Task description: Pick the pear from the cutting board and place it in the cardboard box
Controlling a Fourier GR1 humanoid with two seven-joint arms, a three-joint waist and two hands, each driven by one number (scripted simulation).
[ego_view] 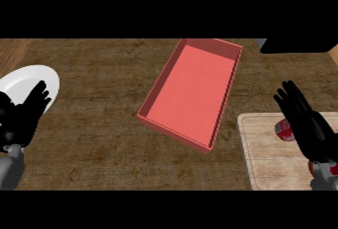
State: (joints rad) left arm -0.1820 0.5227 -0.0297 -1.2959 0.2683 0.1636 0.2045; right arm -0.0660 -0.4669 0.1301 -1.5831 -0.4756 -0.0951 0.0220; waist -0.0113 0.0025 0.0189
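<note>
right hand [309,127], fingers straight and released, partly hides the red object [283,130] on the cutting board [271,161], right of the red box [191,94].

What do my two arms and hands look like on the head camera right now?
They match. The left hand and right hand are black, with long, slim fingers. Each joins a rounded grey forearm at the view's lower edge: left forearm, right forearm. No cables or sleeves show.
</note>
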